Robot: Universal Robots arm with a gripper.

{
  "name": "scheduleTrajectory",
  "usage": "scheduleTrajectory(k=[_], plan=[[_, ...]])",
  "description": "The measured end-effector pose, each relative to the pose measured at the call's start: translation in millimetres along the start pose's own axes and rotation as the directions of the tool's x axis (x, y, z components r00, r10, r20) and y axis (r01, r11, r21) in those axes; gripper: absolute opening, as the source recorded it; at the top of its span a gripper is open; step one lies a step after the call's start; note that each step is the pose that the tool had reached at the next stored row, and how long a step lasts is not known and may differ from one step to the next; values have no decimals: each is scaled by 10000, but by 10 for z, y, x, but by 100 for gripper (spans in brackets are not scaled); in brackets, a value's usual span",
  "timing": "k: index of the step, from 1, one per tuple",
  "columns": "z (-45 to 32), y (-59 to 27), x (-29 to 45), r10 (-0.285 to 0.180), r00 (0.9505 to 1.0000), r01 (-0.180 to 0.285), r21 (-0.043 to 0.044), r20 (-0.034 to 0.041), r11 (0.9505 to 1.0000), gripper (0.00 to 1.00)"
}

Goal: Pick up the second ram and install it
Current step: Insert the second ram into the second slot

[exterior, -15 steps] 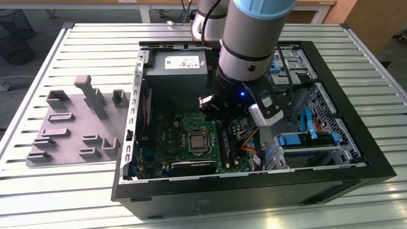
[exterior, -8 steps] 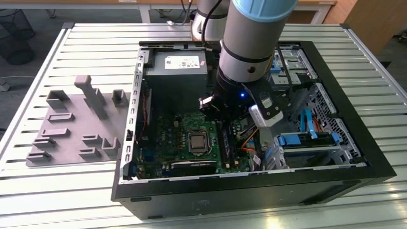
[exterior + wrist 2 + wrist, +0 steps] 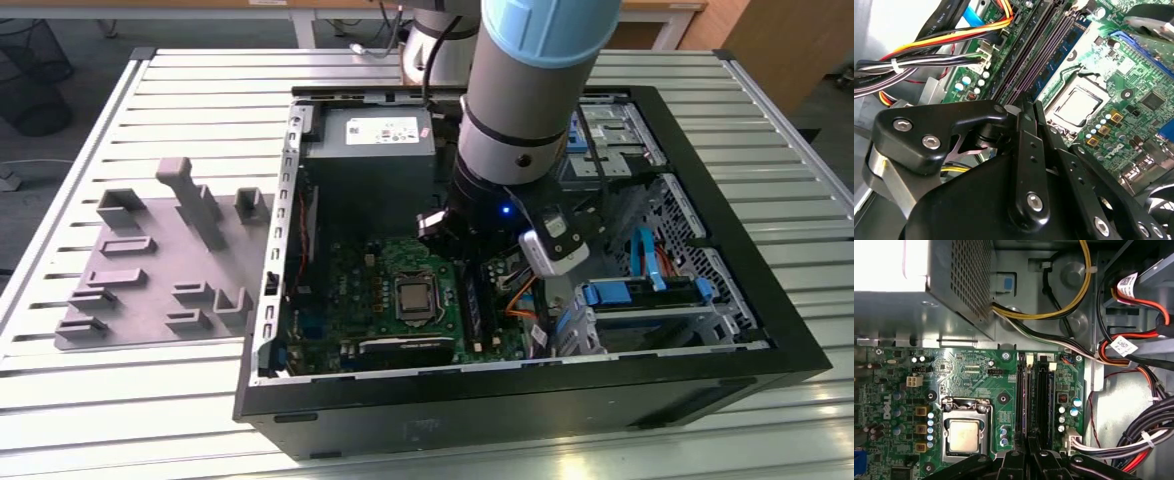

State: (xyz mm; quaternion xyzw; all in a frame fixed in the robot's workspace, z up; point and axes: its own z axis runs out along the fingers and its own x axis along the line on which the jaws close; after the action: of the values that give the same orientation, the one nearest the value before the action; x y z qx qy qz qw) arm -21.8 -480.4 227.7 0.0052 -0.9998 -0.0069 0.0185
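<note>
My gripper (image 3: 465, 260) reaches down inside the open computer case, over the long black memory slots (image 3: 1043, 395) beside the processor socket (image 3: 964, 435). In both wrist views the black fingers stand pressed close together, gripper (image 3: 1029, 106) and gripper (image 3: 1029, 452) lined up with the slots. The second ram (image 3: 1055, 59), a thin blue-green stick with dark chips, runs on edge away from the fingertips along a slot. It looks held between them. How deep it sits in the slot is hidden.
The power supply (image 3: 374, 135) fills the case's far left corner. Bundled cables (image 3: 1136, 440) and a blue drive cage (image 3: 627, 295) crowd the exterior view's right. A grey fixture plate (image 3: 147, 270) with blocks lies outside the case on the exterior view's left.
</note>
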Motion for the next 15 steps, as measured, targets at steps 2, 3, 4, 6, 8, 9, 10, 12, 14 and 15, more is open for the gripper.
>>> scheduleTrajectory(k=[2, 3, 4, 6, 8, 9, 10, 12, 14, 15], plan=[[0, -3, -2, -7, 10000, 7, -1, -5, 10000, 14], [1, -4, -2, -7, 10000, 7, -1, -7, 10000, 14], [1, -4, -4, -10, 10000, 10, -1, -7, 10000, 14], [2, -5, -5, -50, 10000, 50, -13, -8, 10000, 14], [4, -5, -5, -166, 9999, 166, -24, -9, 9999, 14], [5, -5, -6, -199, 9998, 199, -23, -9, 9998, 14], [7, -5, -7, -218, 9998, 218, -23, -10, 9998, 14], [10, -6, -7, -218, 9998, 218, -26, -10, 9998, 14], [12, -8, -7, -210, 9998, 210, -28, -9, 9998, 14], [13, -9, -7, -201, 9998, 201, -28, -10, 9998, 14]])
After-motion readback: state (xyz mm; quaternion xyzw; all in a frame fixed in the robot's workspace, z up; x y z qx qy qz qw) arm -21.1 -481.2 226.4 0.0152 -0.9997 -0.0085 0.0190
